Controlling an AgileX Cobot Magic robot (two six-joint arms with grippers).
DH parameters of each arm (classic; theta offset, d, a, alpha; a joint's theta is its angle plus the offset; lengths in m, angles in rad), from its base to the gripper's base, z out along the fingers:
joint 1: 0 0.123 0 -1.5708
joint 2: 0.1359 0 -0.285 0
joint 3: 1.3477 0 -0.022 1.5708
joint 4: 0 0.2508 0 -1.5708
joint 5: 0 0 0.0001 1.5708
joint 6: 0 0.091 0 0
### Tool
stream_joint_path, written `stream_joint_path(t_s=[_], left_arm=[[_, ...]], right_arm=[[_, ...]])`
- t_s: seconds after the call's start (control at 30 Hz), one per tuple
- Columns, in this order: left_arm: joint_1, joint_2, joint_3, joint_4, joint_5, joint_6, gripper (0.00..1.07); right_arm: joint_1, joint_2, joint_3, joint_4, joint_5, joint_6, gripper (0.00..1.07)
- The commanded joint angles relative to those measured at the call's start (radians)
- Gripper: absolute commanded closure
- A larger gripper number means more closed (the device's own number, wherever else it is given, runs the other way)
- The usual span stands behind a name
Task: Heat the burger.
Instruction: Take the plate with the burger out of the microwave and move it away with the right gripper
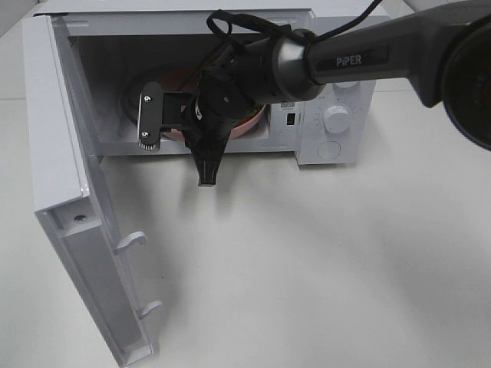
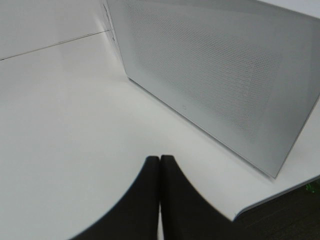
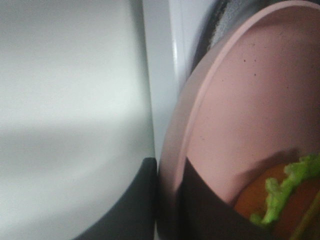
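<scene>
Pink plate with burger gripped at the mouth of the open microwave (image 1: 322,123).

Risk judged: plate (image 3: 250,115) tipping or catching on the microwave sill if released or pushed unevenly, sliding the burger (image 3: 285,200) off. Right fingers (image 3: 200,210) pinching the plate's rim, one above, one beneath; burger on the plate just beside the upper finger, partly inside the cavity. Left fingers (image 2: 145,200) pressed together, empty, above the table (image 1: 322,268) beside the microwave door (image 2: 215,75).

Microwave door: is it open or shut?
Open. The door swings wide off the microwave, and the pink plate shows inside.
</scene>
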Motion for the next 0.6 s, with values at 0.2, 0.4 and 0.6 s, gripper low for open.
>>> stream_joint_path(t_s=[0.2, 0.4, 0.6], left_arm=[[0.001, -0.019, 0.002, 0.000, -0.013, -0.004, 1.06], [0.001, -0.019, 0.002, 0.000, -0.013, -0.004, 1.06], [0.001, -0.019, 0.002, 0.000, -0.013, -0.004, 1.06]], right_arm=[[0.009, -0.070, 0.076, 0.043, 0.124, -0.212, 1.07], [0.028, -0.141, 0.160, 0.040, 0.128, -0.321, 1.07], [0.054, -0.200, 0.222, 0.039, 0.145, -0.381, 1.07]])
